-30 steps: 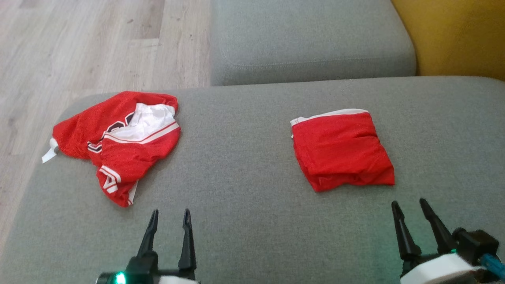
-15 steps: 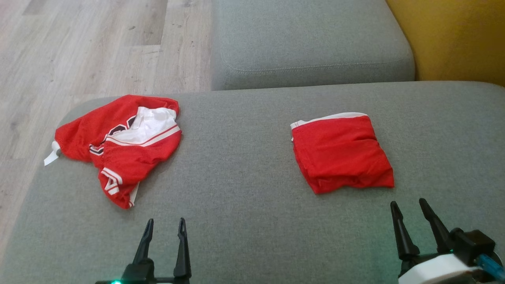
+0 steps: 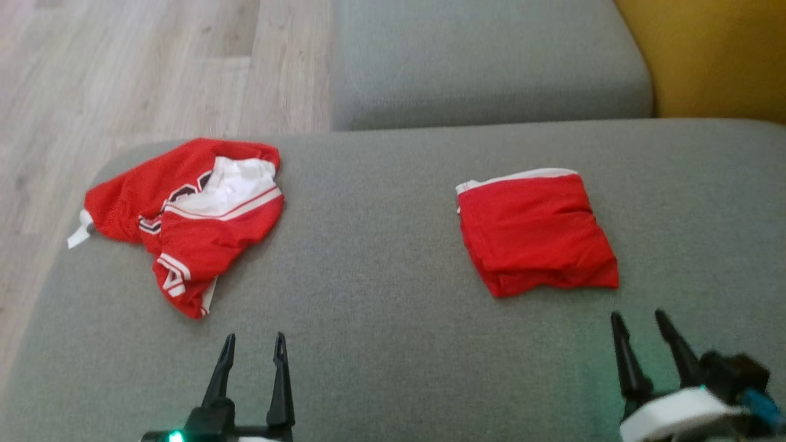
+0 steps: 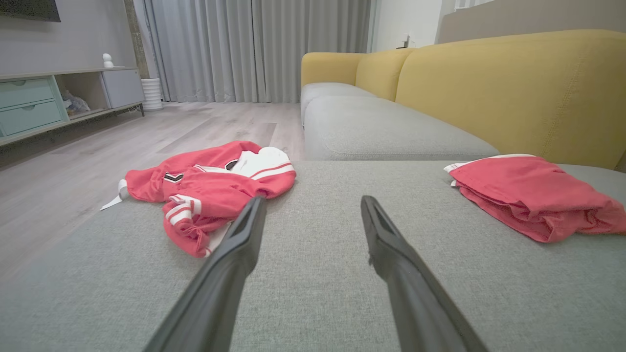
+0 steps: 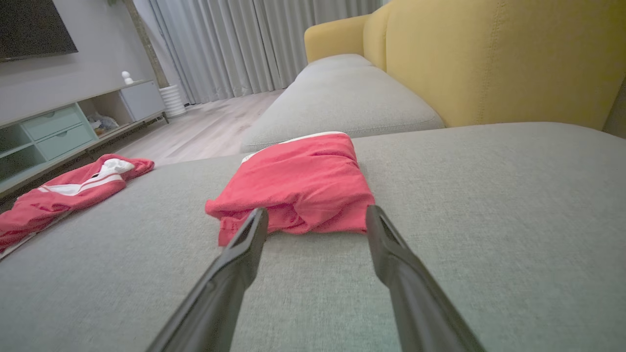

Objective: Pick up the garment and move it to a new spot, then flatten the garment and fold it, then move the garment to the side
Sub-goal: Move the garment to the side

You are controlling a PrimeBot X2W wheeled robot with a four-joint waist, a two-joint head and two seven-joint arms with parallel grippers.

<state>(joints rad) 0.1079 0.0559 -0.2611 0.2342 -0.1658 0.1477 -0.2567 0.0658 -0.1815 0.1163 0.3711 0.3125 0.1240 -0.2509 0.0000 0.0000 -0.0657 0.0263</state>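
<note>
A crumpled red garment (image 3: 184,227) with white trim and dark lettering lies at the left end of the grey cushion (image 3: 368,276), also seen in the left wrist view (image 4: 210,188) and the right wrist view (image 5: 63,195). A folded red garment (image 3: 537,233) with a white band rests to the right (image 4: 533,200) (image 5: 298,183). My left gripper (image 3: 254,339) stands open near the cushion's front edge, below the crumpled garment, holding nothing. My right gripper (image 3: 638,318) is open just in front of the folded garment, apart from it.
A second grey seat cushion (image 3: 485,61) lies beyond, with the yellow sofa back (image 3: 712,55) at the right. Wooden floor (image 3: 123,67) runs along the left, past the cushion's edge. A low TV cabinet (image 4: 44,102) and curtains (image 4: 254,49) stand far off.
The left gripper has stayed in about the same place in the head view. The head camera has shifted slightly. Both garments lie where they were.
</note>
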